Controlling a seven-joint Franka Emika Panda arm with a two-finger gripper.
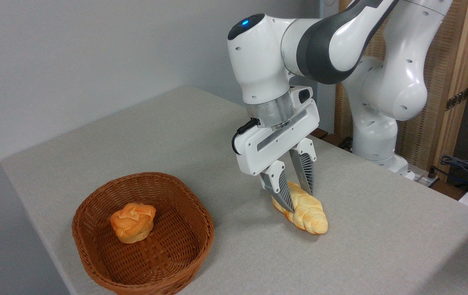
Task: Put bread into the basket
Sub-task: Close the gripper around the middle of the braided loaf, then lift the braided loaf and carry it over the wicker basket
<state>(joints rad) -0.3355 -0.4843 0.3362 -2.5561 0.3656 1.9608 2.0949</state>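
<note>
The braided loaf (305,211) is straddled by the gripper (298,200), fingers set narrowly at its sides; whether it is clamped cannot be told. The wicker basket (94,213), holding a knotted bun (132,222), is located well left of the gripper.

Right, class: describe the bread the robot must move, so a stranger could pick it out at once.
Start at the grey table and find the robot's hand, right of the wicker basket. The bread lies on the table between its fingers. It is a long, pale braided loaf, unlike the small round orange bun inside the basket.
</note>
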